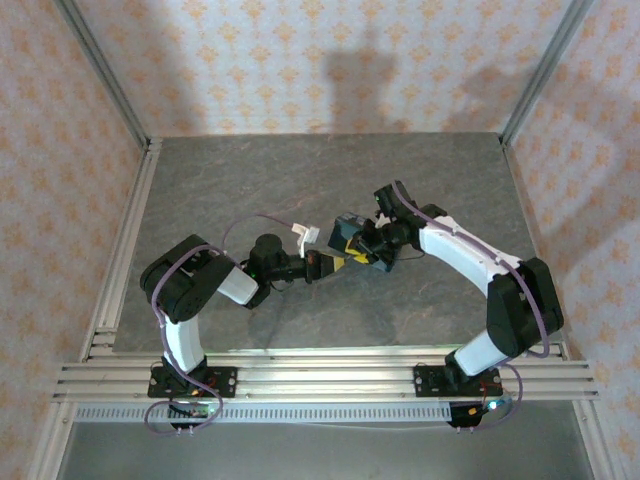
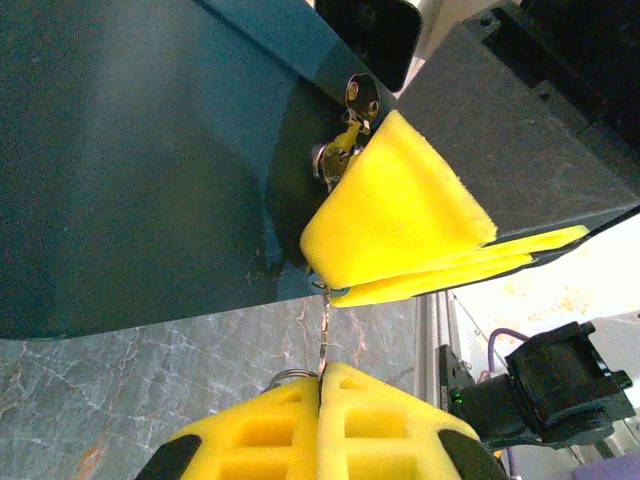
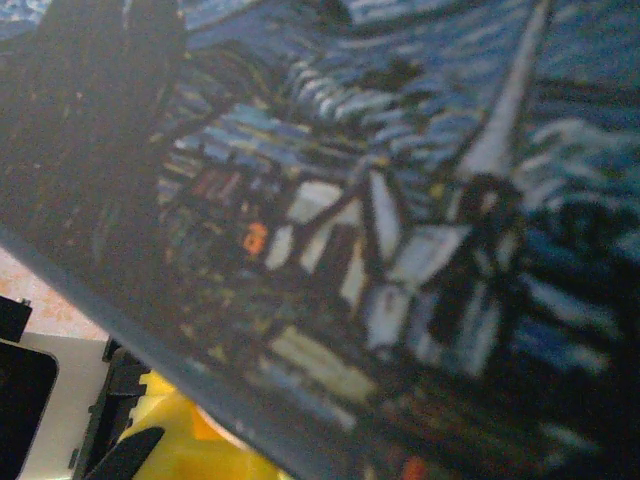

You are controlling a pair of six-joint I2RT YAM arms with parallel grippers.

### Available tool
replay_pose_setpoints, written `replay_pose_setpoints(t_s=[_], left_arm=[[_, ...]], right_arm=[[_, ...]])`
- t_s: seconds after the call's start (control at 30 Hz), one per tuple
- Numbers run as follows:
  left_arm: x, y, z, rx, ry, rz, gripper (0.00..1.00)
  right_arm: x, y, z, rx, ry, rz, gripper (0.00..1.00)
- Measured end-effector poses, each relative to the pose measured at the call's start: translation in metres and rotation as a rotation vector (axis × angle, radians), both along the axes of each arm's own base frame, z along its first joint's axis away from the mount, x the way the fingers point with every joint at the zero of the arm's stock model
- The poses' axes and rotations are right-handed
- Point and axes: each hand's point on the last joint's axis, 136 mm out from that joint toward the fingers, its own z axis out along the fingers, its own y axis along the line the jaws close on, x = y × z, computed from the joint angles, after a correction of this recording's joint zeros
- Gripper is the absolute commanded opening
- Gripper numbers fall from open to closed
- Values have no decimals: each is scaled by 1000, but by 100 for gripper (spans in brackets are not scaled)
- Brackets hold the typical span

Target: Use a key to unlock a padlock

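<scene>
Left gripper (image 2: 320,425): yellow foam fingertips pressed together, pinching the head of the slim pale metal key (image 2: 325,325); the key runs up from the pads toward the small dark bluish padlock with its brass-coloured bit (image 2: 328,162); the lock sits on the face of the dark blue box painted with swirls (image 2: 150,150).

Right gripper (image 2: 325,270): yellow wedge-shaped pads just beside and partly over the lock; cannot tell whether they clamp anything. Key tip hidden behind that wedge; seated in the keyway or not, cannot tell.

Risks (judgement): a pull could drag the key out; the box may slide on the grey marbled table (image 2: 150,370) if loosely braced.

Container: box looks closed; contents unseen.
</scene>
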Motion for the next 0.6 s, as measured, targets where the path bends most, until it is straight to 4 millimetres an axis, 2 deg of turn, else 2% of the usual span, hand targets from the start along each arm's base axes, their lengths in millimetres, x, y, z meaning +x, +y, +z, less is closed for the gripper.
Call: replay_pose_setpoints(t_s=[0.6], left_arm=[[-1,1,0,6,-28,1,0]], right_arm=[[0,0,0,1,4,1,0]])
